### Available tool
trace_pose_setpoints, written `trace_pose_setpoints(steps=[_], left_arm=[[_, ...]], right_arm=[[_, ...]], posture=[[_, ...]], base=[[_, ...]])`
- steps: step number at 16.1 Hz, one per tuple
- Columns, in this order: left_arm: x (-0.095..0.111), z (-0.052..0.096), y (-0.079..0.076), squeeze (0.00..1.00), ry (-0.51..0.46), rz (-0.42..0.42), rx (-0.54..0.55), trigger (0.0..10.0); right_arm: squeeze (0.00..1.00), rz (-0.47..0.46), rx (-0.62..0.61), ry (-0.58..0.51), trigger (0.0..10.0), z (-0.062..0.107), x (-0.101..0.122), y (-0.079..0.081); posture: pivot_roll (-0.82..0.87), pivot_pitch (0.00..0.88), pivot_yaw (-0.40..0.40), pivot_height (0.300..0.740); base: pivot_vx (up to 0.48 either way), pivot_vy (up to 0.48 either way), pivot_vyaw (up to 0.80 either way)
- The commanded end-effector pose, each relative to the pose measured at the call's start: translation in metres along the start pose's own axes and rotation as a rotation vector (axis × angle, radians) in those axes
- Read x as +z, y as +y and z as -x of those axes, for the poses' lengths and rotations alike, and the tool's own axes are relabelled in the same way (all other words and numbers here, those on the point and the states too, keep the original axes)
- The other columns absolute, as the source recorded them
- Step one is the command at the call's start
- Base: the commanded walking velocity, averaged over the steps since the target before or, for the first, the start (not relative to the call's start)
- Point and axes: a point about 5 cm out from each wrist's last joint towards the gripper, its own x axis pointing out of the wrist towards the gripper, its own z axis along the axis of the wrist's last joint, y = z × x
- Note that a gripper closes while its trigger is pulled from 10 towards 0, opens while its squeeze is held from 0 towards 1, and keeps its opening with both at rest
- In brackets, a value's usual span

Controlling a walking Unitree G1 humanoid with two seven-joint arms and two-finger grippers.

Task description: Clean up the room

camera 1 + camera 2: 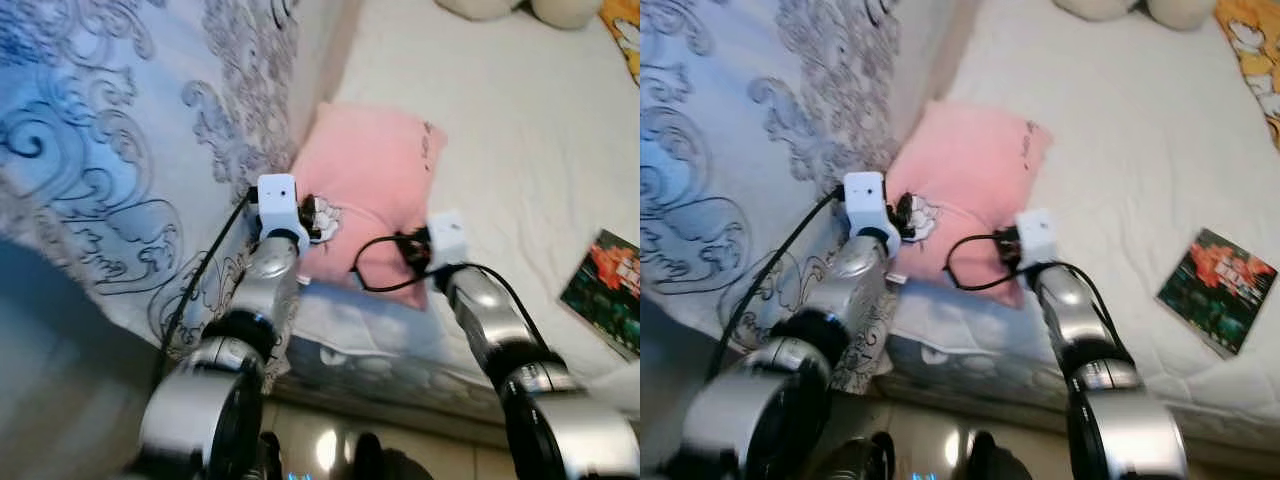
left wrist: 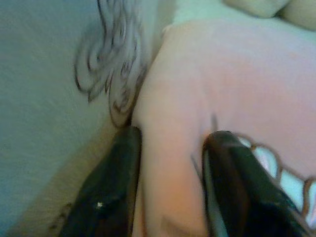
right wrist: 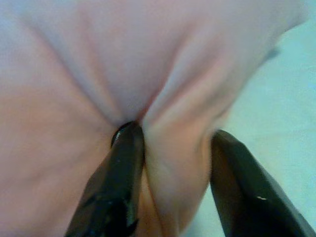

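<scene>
A pink pillow (image 1: 372,190) lies on the white bed (image 1: 520,150), its near edge by the mattress edge, just beside a patterned blue-grey blanket (image 1: 110,150); the left gripper (image 2: 170,173) has its fingers pinched on the pillow's near left corner, fabric bunched between them; the right gripper (image 3: 173,182) likewise clamps a fold at the near right corner. A book (image 1: 1217,289) with a red and green cover lies on the bed well apart to the right.

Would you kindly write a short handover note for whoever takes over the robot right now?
Left gripper: fingers pinch the near left edge of the pink pillow.
Right gripper: fingers pinch a fold at the pillow's near right corner.
The pillow lies on the bed beside the patterned blanket; a book lies to the right.
Done: both grips. Left: lift and place the pillow.
</scene>
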Motion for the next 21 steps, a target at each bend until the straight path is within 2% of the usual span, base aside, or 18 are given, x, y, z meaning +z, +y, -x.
trace_pose_setpoints(steps=[1, 3, 4, 5, 6, 7, 8, 9, 10, 11, 12, 13, 14, 17, 20, 21], left_arm=[[0.005, 0.007, -0.008, 1.0, -0.053, -0.048, -0.117, 10.0], [0.011, 0.012, -0.006, 1.0, -0.107, -0.078, -0.155, 10.0], [0.011, 0.019, -0.001, 1.0, -0.123, -0.126, -0.223, 10.0], [0.003, 0.028, 0.004, 1.0, -0.103, -0.135, -0.287, 10.0], [-0.01, 0.041, 0.015, 1.0, -0.058, -0.098, -0.294, 10.0], [-0.018, 0.049, 0.027, 1.0, -0.046, -0.098, -0.266, 10.0], [-0.028, 0.064, 0.048, 0.0, -0.042, -0.076, -0.179, 10.0], [-0.033, 0.071, 0.06, 0.0, -0.047, -0.05, -0.1, 10.0], [-0.046, 0.074, 0.07, 0.0, -0.013, -0.027, -0.023, 10.0], [-0.052, 0.074, 0.072, 0.0, 0.005, -0.025, -0.005, 10.0], [-0.057, 0.073, 0.06, 0.0, 0.018, -0.019, -0.038, 10.0], [-0.057, 0.073, 0.055, 0.0, 0.017, -0.027, -0.059, 10.0], [-0.055, 0.071, 0.044, 0.0, 0.013, -0.042, -0.111, 10.0], [-0.052, 0.067, 0.038, 0.0, 0.003, -0.052, -0.145, 10.0], [-0.049, 0.064, 0.028, 0.0, -0.014, -0.058, -0.2, 10.0], [-0.048, 0.061, 0.031, 0.0, -0.008, -0.072, -0.185, 10.0]], right_arm=[[1.0, -0.038, -0.097, -0.11, 10.0, 0.015, 0.002, -0.014], [1.0, -0.074, -0.182, -0.159, 10.0, 0.03, -0.004, -0.021], [1.0, -0.091, -0.259, -0.201, 10.0, 0.051, -0.017, -0.017], [1.0, -0.068, -0.321, -0.225, 10.0, 0.068, -0.029, -0.012], [1.0, -0.027, -0.36, -0.207, 10.0, 0.087, -0.044, -0.008], [1.0, -0.002, -0.377, -0.186, 10.0, 0.099, -0.055, -0.005], [1.0, 0.002, -0.378, -0.143, 10.0, 0.116, -0.07, -0.002], [1.0, 0.001, -0.351, -0.121, 10.0, 0.122, -0.074, -0.001], [0.0, 0.04, -0.405, -0.102, 10.0, 0.122, -0.073, -0.006], [0.0, 0.036, -0.441, -0.09, 10.0, 0.121, -0.073, -0.009], [0.0, -0.024, -0.46, -0.106, 10.0, 0.115, -0.069, -0.01], [0.0, -0.026, -0.456, -0.117, 10.0, 0.113, -0.066, -0.009], [0.0, -0.039, -0.43, -0.126, 10.0, 0.104, -0.059, -0.006], [0.0, -0.044, -0.398, -0.15, 10.0, 0.09, -0.048, -0.005], [0.0, -0.086, -0.447, -0.113, 10.0, 0.088, -0.052, -0.007], [0.0, -0.092, -0.438, -0.127, 10.0, 0.09, -0.052, -0.004]], posture=[[0.17, 0.0, -0.021, 0.74], [0.18, 0.0, -0.021, 0.74], [0.19, 0.0, -0.016, 0.74], [0.18, 0.0, -0.009, 0.74], [0.17, 0.0, -0.001, 0.74], [0.17, 0.0, -0.002, 0.74], [0.17, 0.0, -0.009, 0.74], [0.17, 0.0, -0.01, 0.74], [0.17, 0.0, -0.007, 0.74], [0.17, 0.0, -0.004, 0.74], [0.16, 0.0, -0.001, 0.74], [0.16, 0.0, -0.001, 0.74], [0.14, 0.0, 0.005, 0.74], [0.12, 0.0, 0.019, 0.74], [0.11, 0.0, 0.033, 0.74], [0.11, 0.0, 0.036, 0.74]], base=[[0.0, 0.0, 0.0], [0.0, 0.0, 0.0], [0.0, 0.0, 0.0], [0.0, 0.0, 0.0], [0.0, 0.0, 0.0], [0.0, 0.0, 0.0], [0.0, 0.0, 0.0], [0.0, 0.0, 0.0], [0.0, -0.472, 0.0], [0.0, -0.472, 0.0], [0.0, -0.469, 0.0], [0.0, -0.469, 0.0], [0.0, -0.469, 0.0], [0.0, -0.469, 0.0], [0.0, -0.464, 0.0], [0.0, -0.45, 0.0]])
